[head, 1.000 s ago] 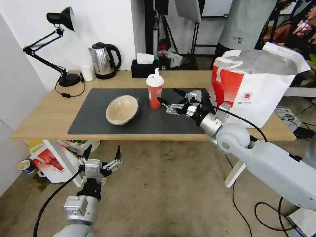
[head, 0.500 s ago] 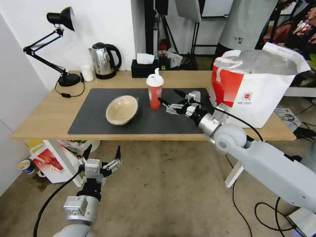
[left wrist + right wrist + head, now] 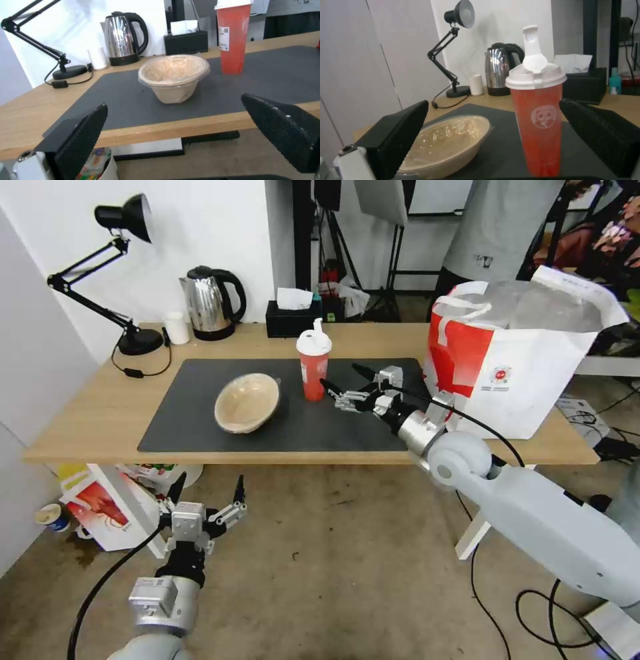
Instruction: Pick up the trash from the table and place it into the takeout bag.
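Red, tall and tapered, white-lidded cup point(image 3: 314, 364) upright on dark grey mat point(image 3: 200, 427) of light-wood table point(image 3: 87, 413), tan paper bowl point(image 3: 247, 402) tilted just beside. Right gripper point(image 3: 340, 377) fingers spread wide, near cup, not touching. Left gripper point(image 3: 207, 489) parked low below table edge, fingers apart; boxy white-and-red takeout bag point(image 3: 513, 353) at table's right end.

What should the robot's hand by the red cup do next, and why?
Probably ease forward a little so the red cup sits between its fingers, then close. The right gripper is open, level with the cup standing upright on the dark mat, but its fingertips look just short of it. The left gripper hangs open below the table edge.
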